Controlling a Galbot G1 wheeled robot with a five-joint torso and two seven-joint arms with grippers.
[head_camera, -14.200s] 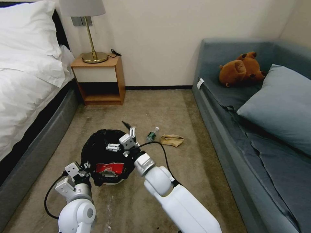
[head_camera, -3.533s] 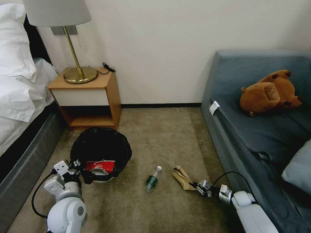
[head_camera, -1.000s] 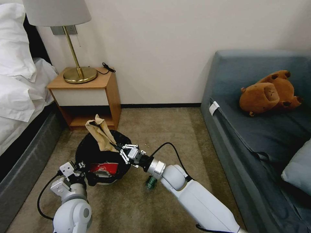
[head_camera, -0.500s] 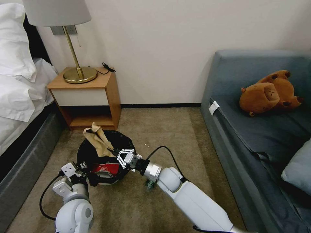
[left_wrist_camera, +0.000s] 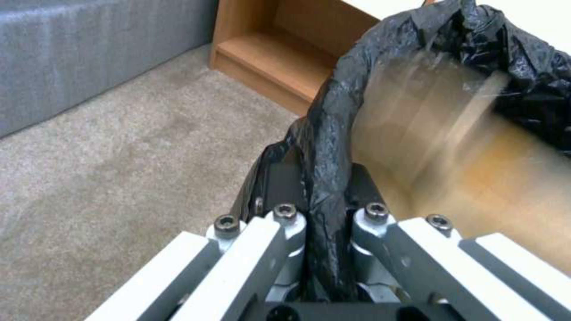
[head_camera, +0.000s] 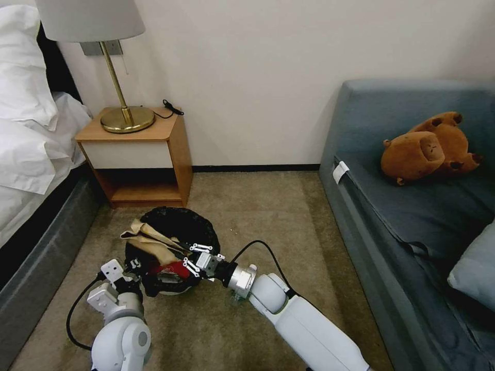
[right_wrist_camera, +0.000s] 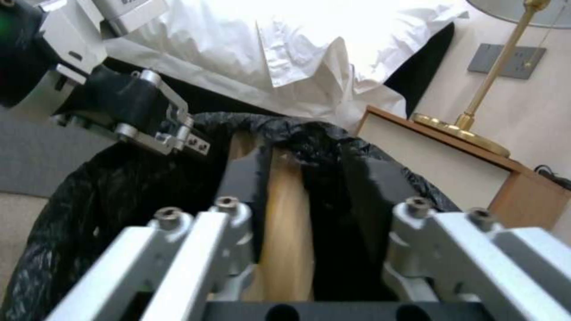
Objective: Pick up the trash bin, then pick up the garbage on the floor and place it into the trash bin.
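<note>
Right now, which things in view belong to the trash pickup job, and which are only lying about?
Job:
- trash bin, its rim clamped by the left gripper
- brown paper bag, at the right gripper
- red-and-white wrapper, in the bin
- green bottle, on the floor, mostly hidden

Lying about:
- lamp
- nightstand
- plush toy
- sofa
- bed

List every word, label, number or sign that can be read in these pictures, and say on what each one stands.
No text can be read.
Red-and-white wrapper in the trash bin: white print, too blurred to read.
White tag on the sofa: too small to read.
Left gripper housing: cut-off marking, unreadable.
</note>
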